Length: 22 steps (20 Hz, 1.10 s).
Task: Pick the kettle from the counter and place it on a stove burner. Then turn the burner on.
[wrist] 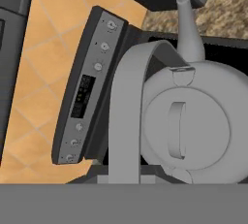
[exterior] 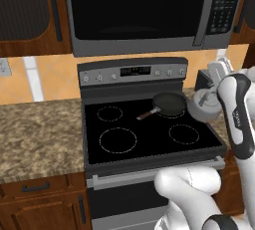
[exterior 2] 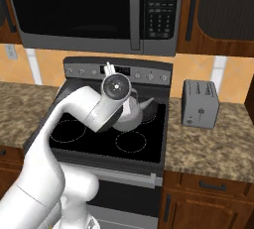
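Kettle point(exterior: 203, 105), seen from the left base camera, sits at the right side of the black stove top point(exterior: 149, 132), partly hidden behind the white arm point(exterior: 239, 114) and just right of the black frying pan point(exterior: 167, 104) on the rear right burner; whether it rests on the glass or hangs above it cannot be told. The granite bench point(exterior: 35, 137) runs off to the left. From the right base camera, the kettle point(exterior 2: 134, 111) shows behind the arm's wrist point(exterior 2: 115, 88), its spout pointing right toward the grey toaster point(exterior 2: 199, 103) on the bench point(exterior 2: 213, 148). The hand camera looks onto the kettle point(wrist: 193, 121), its lid knob point(wrist: 177, 130), arched handle point(wrist: 131, 121) and spout point(wrist: 188, 29), with the stove's control panel point(wrist: 87, 87) at left. The tool's fingers are hidden, so its state cannot be told.
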Available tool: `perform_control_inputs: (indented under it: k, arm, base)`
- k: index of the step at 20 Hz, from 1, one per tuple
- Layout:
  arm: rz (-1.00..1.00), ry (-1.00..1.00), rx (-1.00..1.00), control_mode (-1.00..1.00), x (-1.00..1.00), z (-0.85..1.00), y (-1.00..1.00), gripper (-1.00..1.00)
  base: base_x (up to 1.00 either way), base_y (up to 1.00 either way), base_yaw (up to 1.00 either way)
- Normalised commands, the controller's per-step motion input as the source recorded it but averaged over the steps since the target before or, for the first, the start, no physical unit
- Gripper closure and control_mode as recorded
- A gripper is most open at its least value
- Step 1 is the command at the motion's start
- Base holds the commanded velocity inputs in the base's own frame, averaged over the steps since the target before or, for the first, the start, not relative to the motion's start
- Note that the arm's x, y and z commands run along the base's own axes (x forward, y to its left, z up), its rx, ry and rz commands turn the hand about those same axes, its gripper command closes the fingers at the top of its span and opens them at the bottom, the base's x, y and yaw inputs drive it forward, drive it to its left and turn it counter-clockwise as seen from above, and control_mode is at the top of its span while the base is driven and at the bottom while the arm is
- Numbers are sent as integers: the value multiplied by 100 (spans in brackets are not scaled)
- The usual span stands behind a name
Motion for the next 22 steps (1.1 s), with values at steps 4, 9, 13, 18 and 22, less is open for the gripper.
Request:
perform_control_inputs:
  k: [4,9,13,18,22]
  arm:
    - [5,0,0,-100,-23,4,100,100]
    - [2,0,2,-100,0,-5,100,100]
    - [0,0,5,-100,18,-19,100,100]
    - [0,2,3,-100,58,-25,100,100]
    - [-3,9,3,-100,73,-26,100,100]
  base:
    - [0,0,0]
    - [0,0,0]
    - [0,0,0]
    - [0,0,0]
    - [0,0,0]
